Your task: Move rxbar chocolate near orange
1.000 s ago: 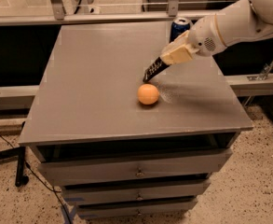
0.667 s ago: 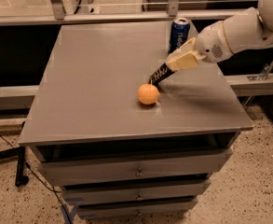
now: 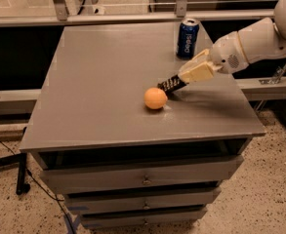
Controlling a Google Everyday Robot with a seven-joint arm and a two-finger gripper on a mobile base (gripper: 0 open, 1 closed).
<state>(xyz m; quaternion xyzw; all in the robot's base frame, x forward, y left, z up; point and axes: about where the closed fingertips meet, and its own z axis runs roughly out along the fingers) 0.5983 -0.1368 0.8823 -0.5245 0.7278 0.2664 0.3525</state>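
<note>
The rxbar chocolate (image 3: 170, 84) is a dark bar with white print, tilted, its lower end on or just above the grey tabletop (image 3: 103, 82) right beside the orange (image 3: 155, 98). My gripper (image 3: 187, 76) comes in from the right on a white arm and is opening around the bar's upper end. The orange sits on the table just left of and in front of the bar's lower tip, a small gap apart.
A blue soda can (image 3: 187, 38) stands upright at the table's back right, behind the gripper. The table is a drawer cabinet with drawers (image 3: 142, 177) in front. A metal rail (image 3: 132, 16) runs behind the table.
My gripper has moved right and down with the bar, uncovering the blue can. The bar's lower end is now closer to the table beside the orange. The orange has not moved.
</note>
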